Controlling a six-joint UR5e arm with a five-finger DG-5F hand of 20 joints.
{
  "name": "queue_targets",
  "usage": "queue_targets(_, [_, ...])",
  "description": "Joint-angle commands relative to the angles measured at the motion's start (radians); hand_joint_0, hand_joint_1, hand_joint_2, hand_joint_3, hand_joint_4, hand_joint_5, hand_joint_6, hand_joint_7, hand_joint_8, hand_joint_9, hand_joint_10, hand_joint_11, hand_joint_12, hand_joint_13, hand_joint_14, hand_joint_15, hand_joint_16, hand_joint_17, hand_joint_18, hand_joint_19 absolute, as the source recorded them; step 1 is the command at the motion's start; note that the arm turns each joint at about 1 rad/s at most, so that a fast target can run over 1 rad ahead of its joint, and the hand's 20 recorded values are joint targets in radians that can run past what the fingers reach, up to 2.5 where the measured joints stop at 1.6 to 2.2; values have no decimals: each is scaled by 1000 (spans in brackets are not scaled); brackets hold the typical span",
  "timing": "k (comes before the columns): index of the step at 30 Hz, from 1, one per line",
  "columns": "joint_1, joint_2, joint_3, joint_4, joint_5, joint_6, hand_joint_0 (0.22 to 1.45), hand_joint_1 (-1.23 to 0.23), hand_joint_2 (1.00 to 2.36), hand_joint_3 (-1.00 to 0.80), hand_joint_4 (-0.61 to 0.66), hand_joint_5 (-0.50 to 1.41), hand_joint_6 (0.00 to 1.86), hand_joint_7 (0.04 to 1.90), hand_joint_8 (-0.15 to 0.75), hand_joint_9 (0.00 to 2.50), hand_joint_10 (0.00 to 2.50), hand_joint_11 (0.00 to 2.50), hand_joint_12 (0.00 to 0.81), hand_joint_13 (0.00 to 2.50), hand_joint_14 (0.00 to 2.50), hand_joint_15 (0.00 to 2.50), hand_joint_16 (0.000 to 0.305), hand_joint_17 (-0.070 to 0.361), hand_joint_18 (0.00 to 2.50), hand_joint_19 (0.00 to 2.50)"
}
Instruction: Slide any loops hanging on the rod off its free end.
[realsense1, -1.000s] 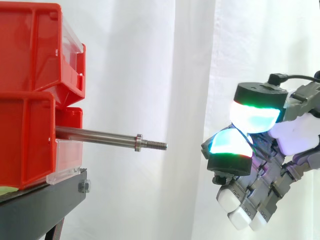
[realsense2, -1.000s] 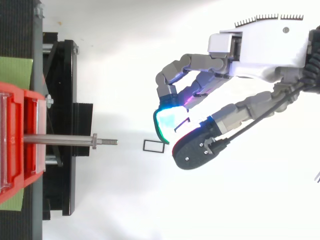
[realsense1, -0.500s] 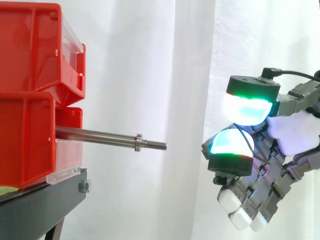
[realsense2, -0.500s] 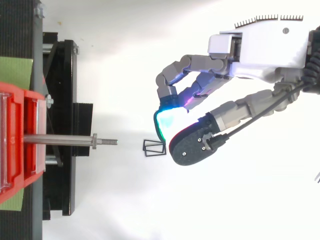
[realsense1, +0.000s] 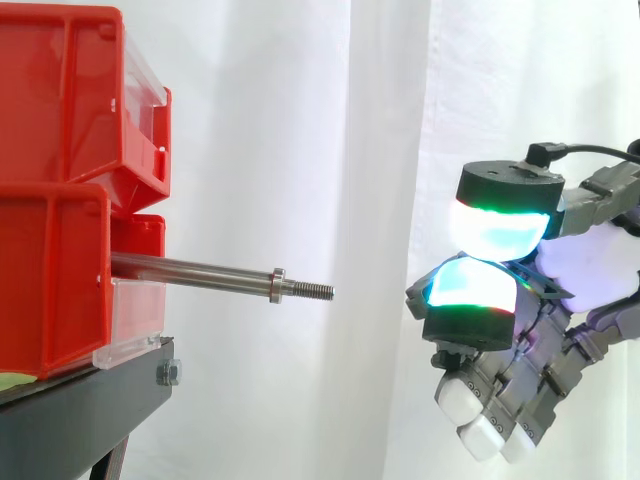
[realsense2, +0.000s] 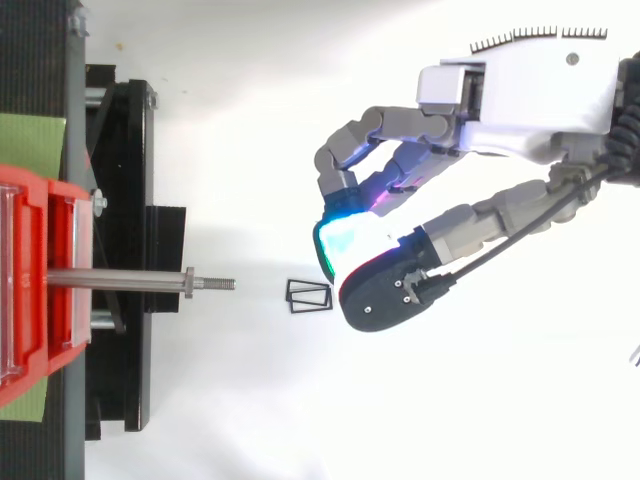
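A steel rod (realsense1: 200, 272) sticks out level from the red bins (realsense1: 60, 200), with a collar and a bare threaded free end (realsense1: 315, 291). Nothing hangs on the rod (realsense2: 120, 280). Two thin black rectangular loops (realsense2: 308, 296) lie overlapping on the white surface just past the rod's tip. My hand (realsense1: 585, 265) hovers to the right of the rod, well clear of it. Its fingers are curled, and two glowing green-cyan pads (realsense1: 497, 225) stand close together, one above the other, with a thin black loop between them. In the top view the hand (realsense2: 530, 100) sits right of the loops.
The red bins stand stacked on a black stand (realsense1: 80, 410) at the left. A white curtain (realsense1: 380, 120) hangs behind everything. White open surface (realsense2: 250, 400) stretches between the stand and my hand.
A second loop that was between the pads a second ago dropped beside the first. The upper pad lifted off the lower one, then came back down close to it.
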Motion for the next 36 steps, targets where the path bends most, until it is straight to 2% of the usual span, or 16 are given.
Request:
queue_targets(1, [-1,0,0,-9,0,1,582,-739,1024,-153,56,-200,850,1334,285,809,8,149,266,707,3,78,41,93,577,167])
queue_targets(14, [-3,0,0,-38,0,11,596,-726,1024,-124,3,-203,870,1324,287,837,6,198,267,716,3,80,44,98,636,174])
queue_targets(27, [2,0,-1,-36,5,15,600,-718,1023,-152,37,-205,870,1312,333,995,5,174,251,726,1,66,44,99,631,167])
queue_targets(36, [4,0,-30,17,5,8,604,-717,1022,-160,35,-207,869,1316,335,985,5,155,250,722,1,64,44,99,622,156])
